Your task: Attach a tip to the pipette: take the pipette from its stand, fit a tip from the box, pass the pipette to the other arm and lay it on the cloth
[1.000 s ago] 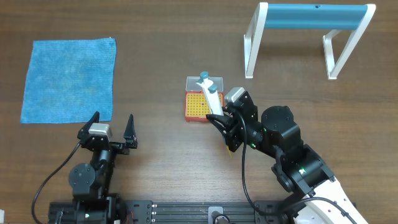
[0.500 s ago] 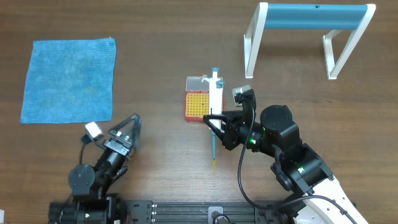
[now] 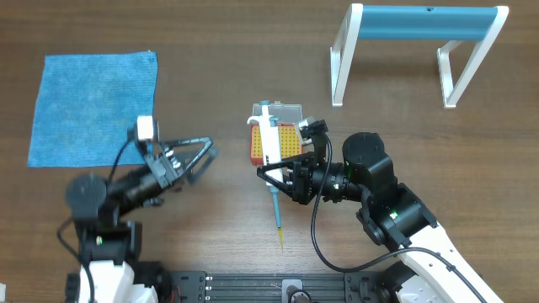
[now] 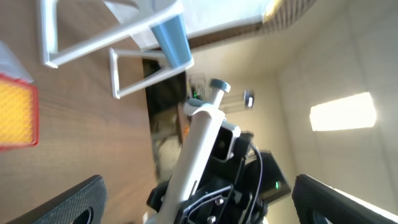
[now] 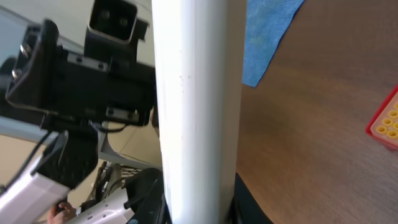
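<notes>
Handover step. Bring your left gripper (image 3: 205, 154) around pipette (image 3: 269, 141) upper body, clear of right fingers. Clamp firmly before right lets go.

Left gripper spread wide, holding nothing, facing pipette, apart from it. Right gripper (image 3: 276, 178) pinches pipette mid-body. Tip fitted, pipette held above table beside box (image 3: 290, 145). Cloth (image 3: 93, 101) far left.

The desk (image 3: 210, 50) is matt wood grain; cloth (image 3: 93, 105) at ten o'clock rough-woven; the pipette (image 3: 269, 143) seems smooth, glossy plastic.

cloth (image 3: 93, 108) left, tip box (image 3: 290, 143) centre, stand (image 3: 425, 21) right.
</notes>
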Robot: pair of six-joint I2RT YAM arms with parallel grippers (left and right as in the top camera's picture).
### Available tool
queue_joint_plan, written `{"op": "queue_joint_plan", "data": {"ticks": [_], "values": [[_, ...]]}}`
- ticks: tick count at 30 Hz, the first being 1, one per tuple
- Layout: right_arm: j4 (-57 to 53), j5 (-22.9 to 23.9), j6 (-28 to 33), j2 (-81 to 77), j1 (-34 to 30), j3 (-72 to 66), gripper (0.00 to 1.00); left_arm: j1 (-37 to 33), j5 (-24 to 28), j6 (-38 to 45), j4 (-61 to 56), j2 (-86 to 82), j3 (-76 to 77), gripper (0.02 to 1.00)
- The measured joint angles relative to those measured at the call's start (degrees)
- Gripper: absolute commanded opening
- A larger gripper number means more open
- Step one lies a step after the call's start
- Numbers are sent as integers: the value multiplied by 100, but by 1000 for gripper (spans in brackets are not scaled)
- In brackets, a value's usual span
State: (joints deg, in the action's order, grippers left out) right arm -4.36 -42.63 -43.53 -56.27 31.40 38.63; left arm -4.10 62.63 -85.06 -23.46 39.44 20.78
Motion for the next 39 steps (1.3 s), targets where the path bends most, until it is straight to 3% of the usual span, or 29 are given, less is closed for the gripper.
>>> {"op": "queue_joint_plan", "data": {"ticks": [4, 8, 13, 16, 17, 18, 19, 21, 22, 23, 26, 29, 33, 35, 37, 39], "values": [[9, -59, -4, 0, 0, 0, 82, 645, 369, 590, -1099, 1412, 586, 963], [4, -103, -87, 0, -2, 0, 82, 1991, 271, 988, -1716, 2787, 951, 963], [11, -330, -129, 0, -2, 0, 82, 2253, 42, 1115, -2107, 3353, 1130, 930], [11, -428, -144, 0, -2, 0, 82, 2253, -48, 1213, -2210, 3353, 1167, 617], [11, -433, -144, 0, -2, 0, 82, 2253, -72, 1200, -2221, 3353, 1172, 264], [11, -444, -146, 0, -2, 0, 82, 2253, -92, 1191, -2223, 3353, 1174, 99], [-7, -439, -186, 0, -2, 0, 82, 2253, -96, 1211, -2225, 3353, 1178, 27], [13, -588, -262, -28, -24, -13, 82, 2275, 15, 1239, -2317, 3342, 1226, 27], [20, -603, -293, -24, -33, -13, 443, 2269, 44, 1239, -2321, 3333, 1241, 29], [11, -601, -323, -22, -33, -11, 879, 2269, 42, 1259, -2308, 3331, 1244, 27], [-76, -592, -219, -20, -42, -9, 882, 2245, -48, 1329, -1912, 3348, 1257, 29], [-1049, -730, 109, -13, -538, 13, 877, 1598, -164, 2116, 566, 3359, 1368, 25], [-1694, -1665, 562, -4, -1928, 11, 884, -299, -715, 3930, 4301, 3397, 1547, 25], [-1685, -1932, 660, 0, -2485, 13, 884, -1565, -1351, 5381, 6857, 3554, 2214, 25], [-1694, -2020, 789, 4, -2579, 13, 884, -2107, -2361, 6690, 9119, 4157, 3718, 25], [-1690, -2055, 857, 7, -2601, 17, 884, -2374, -3307, 7440, 10244, 5084, 5460, 25]]}}
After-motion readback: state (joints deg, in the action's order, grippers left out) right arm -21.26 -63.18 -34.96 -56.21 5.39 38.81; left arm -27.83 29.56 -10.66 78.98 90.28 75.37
